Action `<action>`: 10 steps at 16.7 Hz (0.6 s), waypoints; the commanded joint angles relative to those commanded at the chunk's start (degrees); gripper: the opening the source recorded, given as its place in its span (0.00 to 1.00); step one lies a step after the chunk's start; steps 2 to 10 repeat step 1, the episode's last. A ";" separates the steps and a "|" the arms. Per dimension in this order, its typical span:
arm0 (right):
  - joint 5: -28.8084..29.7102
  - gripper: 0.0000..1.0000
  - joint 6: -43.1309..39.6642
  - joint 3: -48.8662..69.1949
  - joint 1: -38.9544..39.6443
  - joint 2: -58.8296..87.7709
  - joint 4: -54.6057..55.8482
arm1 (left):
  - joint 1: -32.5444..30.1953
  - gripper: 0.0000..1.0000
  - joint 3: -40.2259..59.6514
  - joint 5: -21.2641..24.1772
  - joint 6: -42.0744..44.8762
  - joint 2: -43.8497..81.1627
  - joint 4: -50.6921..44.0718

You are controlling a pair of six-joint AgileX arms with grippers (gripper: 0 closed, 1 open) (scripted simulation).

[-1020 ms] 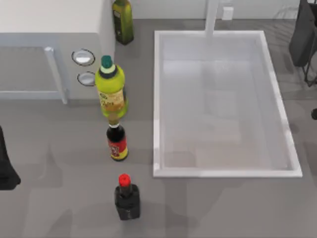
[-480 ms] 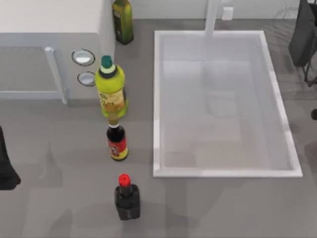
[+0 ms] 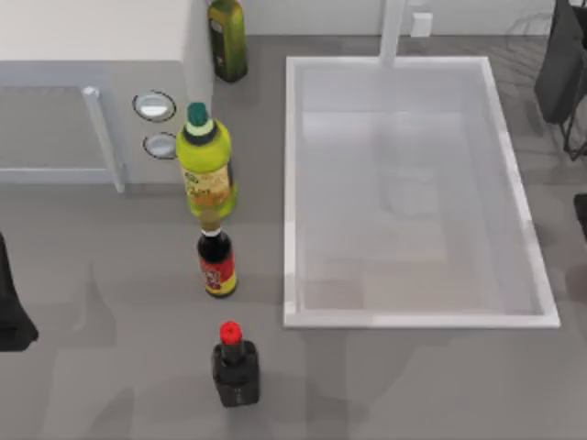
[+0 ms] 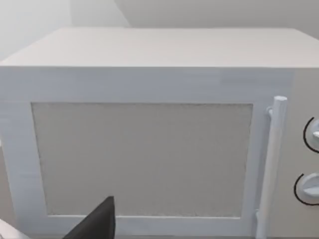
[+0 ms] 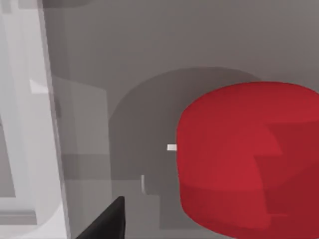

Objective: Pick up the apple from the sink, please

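The sink [image 3: 290, 183] is a large white basin at the right half of the table, and its pale bottom is bare in the top view. The apple [image 5: 249, 154], a bright-red rounded blob, sits very close to the right wrist camera over a grey surface and casts a shadow on it. A white rim of the sink [image 5: 50, 124] stands beside it. A dark part of my right gripper [image 5: 107, 221] shows near the apple; contact cannot be told. My right arm [image 3: 580, 213] is at the table's right edge. My left arm [image 3: 11, 312] is parked at the left edge.
A white microwave [image 3: 92, 82] fills the back left, and the left wrist view faces its door [image 4: 142, 159]. A yellow-green bottle [image 3: 205, 170], a dark sauce bottle [image 3: 217, 261] and a red-capped black bottle [image 3: 235, 365] stand in a row left of the sink. An olive bottle [image 3: 227, 38] stands at the back.
The dark part of my right arm at the table's right edge has shifted slightly. The bottles, the sink and my left arm have stayed put.
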 joint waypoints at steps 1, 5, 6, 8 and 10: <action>0.00 1.00 0.00 0.00 0.00 0.00 0.00 | 0.00 1.00 0.00 0.00 0.00 0.00 0.00; 0.00 1.00 0.00 0.00 0.00 0.00 0.00 | 0.00 1.00 0.00 0.00 0.00 0.00 0.00; 0.00 1.00 0.00 0.00 0.00 0.00 0.00 | 0.00 1.00 0.00 0.00 0.00 0.00 0.00; 0.00 1.00 0.00 0.00 0.00 0.00 0.00 | 0.00 1.00 0.00 0.00 0.00 0.00 0.00; 0.00 1.00 0.00 0.00 0.00 0.00 0.00 | 0.00 1.00 0.00 0.00 0.00 0.00 0.00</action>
